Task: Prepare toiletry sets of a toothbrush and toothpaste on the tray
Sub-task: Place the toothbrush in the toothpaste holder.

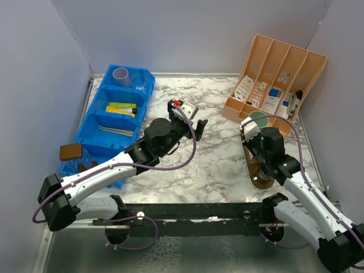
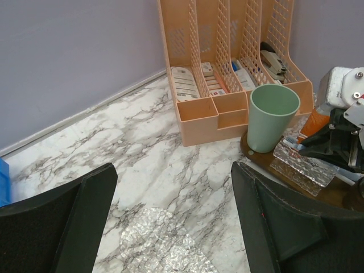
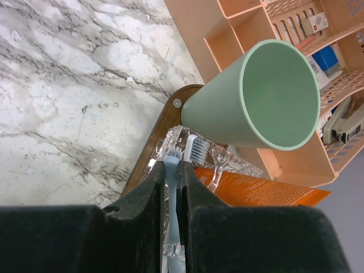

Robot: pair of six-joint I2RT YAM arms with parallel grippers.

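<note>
Marbled desk (image 1: 219,156): beside the mint cup (image 3: 244,108), the right claw (image 3: 172,175) pinches a presumably light, slippery toothbrush (image 3: 171,166) by its handle; the left claw (image 2: 173,176) gapes empty.

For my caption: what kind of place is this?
Probably a robot test cell, not a home: plain grey walls enclose a marble-patterned table, with the left arm and right arm mounted at its near edge.

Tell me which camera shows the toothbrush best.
Right wrist: the toothbrush sits centred and close, pinched in the right end effector. Left wrist shows only a blue tip beside the mint cup. Top view hides it.
</note>
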